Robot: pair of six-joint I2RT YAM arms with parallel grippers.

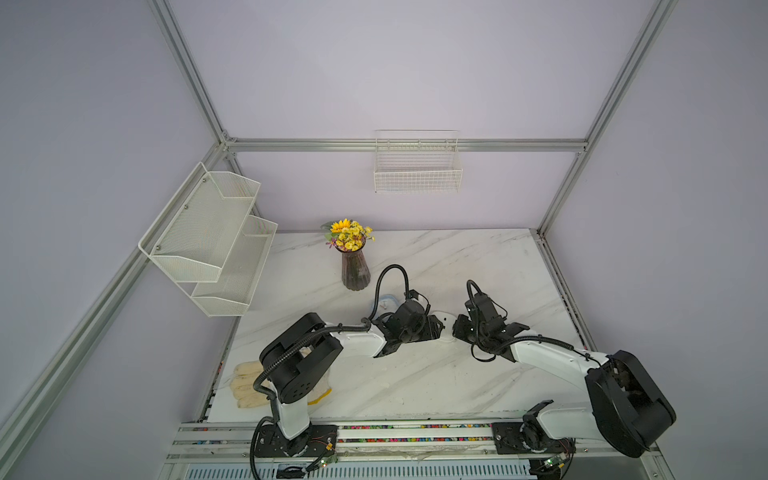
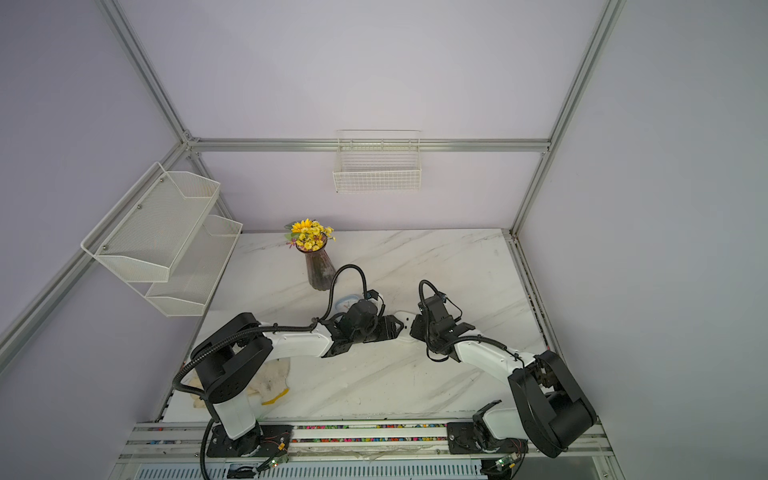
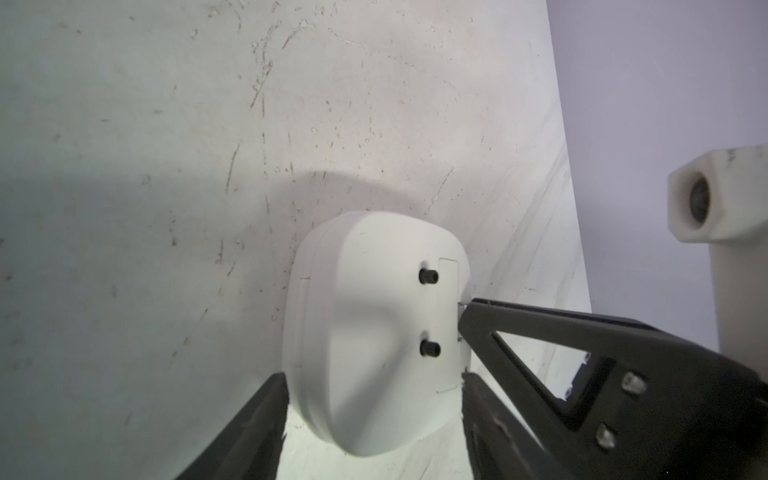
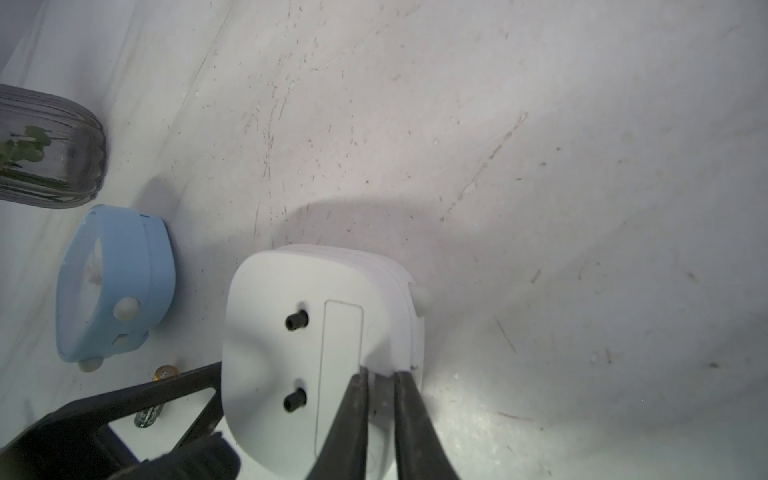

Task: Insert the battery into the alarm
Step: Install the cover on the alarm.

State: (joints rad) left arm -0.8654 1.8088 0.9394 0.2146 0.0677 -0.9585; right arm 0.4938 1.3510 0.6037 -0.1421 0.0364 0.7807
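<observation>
The white alarm (image 3: 365,332) lies face down on the marble table, its back with two black knobs and a shut battery cover (image 4: 340,374) facing up. It also shows between the two arms in both top views (image 1: 447,332) (image 2: 406,332). My left gripper (image 3: 374,378) is shut on the alarm, one finger on each side. My right gripper (image 4: 382,372) is shut to a thin slit, its tips against the alarm's back edge beside the cover. A battery (image 4: 166,371) lies on the table by the alarm, partly hidden behind a left finger (image 4: 145,390).
A blue alarm clock (image 4: 112,286) lies on its back just beyond the battery, and a dark vase (image 1: 355,266) of yellow flowers stands behind it. Work gloves (image 1: 249,384) lie under the left arm's base. A mesh shelf (image 1: 208,237) and a wire basket (image 1: 417,170) hang on the walls.
</observation>
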